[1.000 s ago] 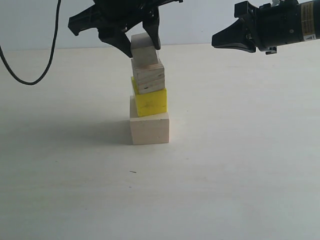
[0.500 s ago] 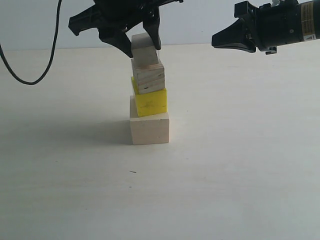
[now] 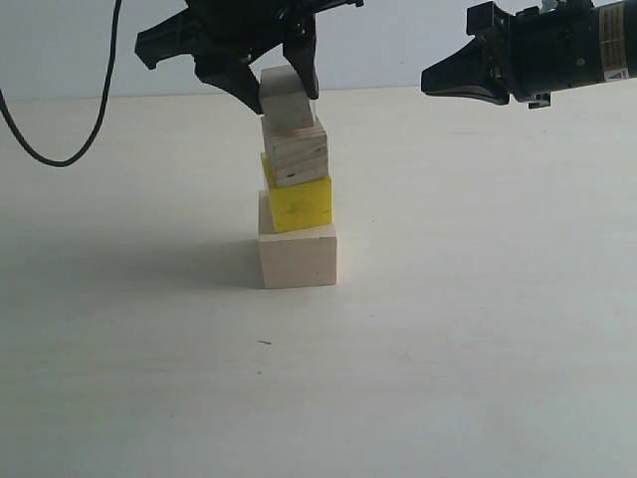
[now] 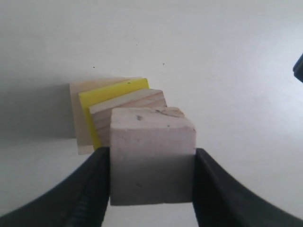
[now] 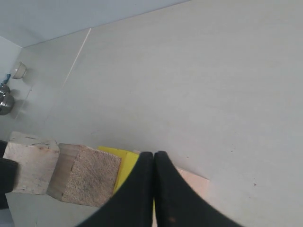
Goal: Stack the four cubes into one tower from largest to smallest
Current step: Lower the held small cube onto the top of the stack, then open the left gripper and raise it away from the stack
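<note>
Atop plywood cube (image 3: 296, 151), we note smallest pale cube (image 3: 287, 90) clamped by left gripper (image 3: 281, 98); right gripper (image 3: 430, 80), jaws together, at 3 o'clock, well apart.

**Pale table, one cube resting on it**

A smooth, off-white table (image 3: 478, 329) fills the lower frame to the wall line. Just left of centre, a large pale wood cube (image 3: 298, 254) sits flat on it, its shadow falling leftward. A tiny dark speck (image 3: 264, 343) lies below it.

Low side-on exterior; both wrist views angled onto tower (image 3: 296, 184).
</note>
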### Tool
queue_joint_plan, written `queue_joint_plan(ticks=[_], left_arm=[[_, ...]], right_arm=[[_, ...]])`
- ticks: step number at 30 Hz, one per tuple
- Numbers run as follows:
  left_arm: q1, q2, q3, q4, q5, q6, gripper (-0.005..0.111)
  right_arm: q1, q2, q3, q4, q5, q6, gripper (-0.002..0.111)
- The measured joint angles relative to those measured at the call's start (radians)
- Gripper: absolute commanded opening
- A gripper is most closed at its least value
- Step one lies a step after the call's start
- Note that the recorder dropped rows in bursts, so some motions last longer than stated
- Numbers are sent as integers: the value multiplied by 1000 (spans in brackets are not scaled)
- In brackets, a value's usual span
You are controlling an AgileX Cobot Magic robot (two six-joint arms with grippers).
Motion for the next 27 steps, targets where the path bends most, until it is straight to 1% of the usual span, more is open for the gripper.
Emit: queue_joint_plan(ticks=[8, 11, 13, 27], left_arm=[[0, 0, 0, 0, 0, 0, 41], [0, 0, 0, 0, 0, 0, 46], [0, 0, 0, 0, 0, 4, 47], [0, 5, 2, -7, 0, 23, 47]], right_arm=[[0, 0, 0, 0, 0, 0, 0], [0, 0, 0, 0, -2, 0, 0], [0, 0, 0, 0, -4, 0, 0], [0, 0, 0, 0, -4, 0, 0]])
